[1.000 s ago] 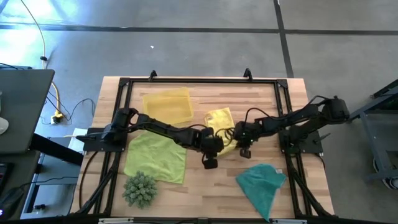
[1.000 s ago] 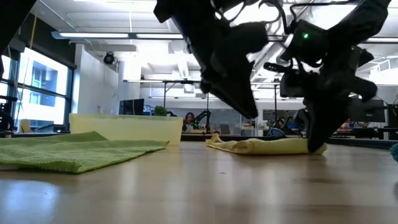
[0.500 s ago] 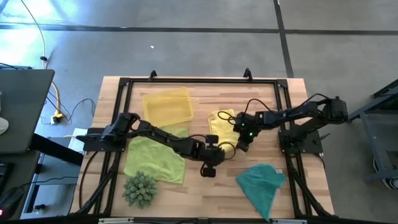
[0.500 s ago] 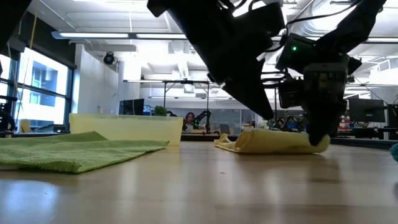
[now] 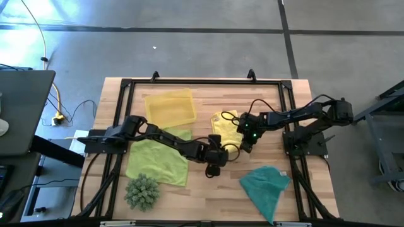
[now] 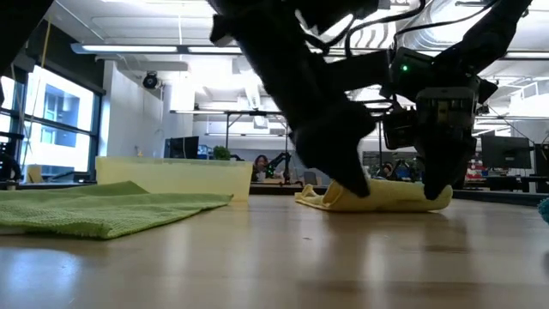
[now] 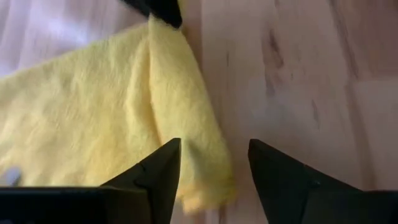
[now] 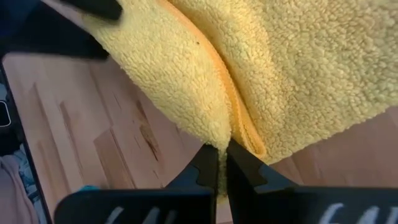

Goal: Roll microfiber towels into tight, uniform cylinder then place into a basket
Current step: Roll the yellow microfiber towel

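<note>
Yellow towel (image 5: 222,123) partly under arms.

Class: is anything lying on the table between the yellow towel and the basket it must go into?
Nothing visible: bare wood separates the yellow towel, pinched by the right tool, from the basket. The left tool sits on the opposite side.

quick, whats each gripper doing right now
Left gripper: open, fingers either side of the yellow towel's edge, not clamped.
Right gripper: shut on the yellow towel's folded edge.
</note>
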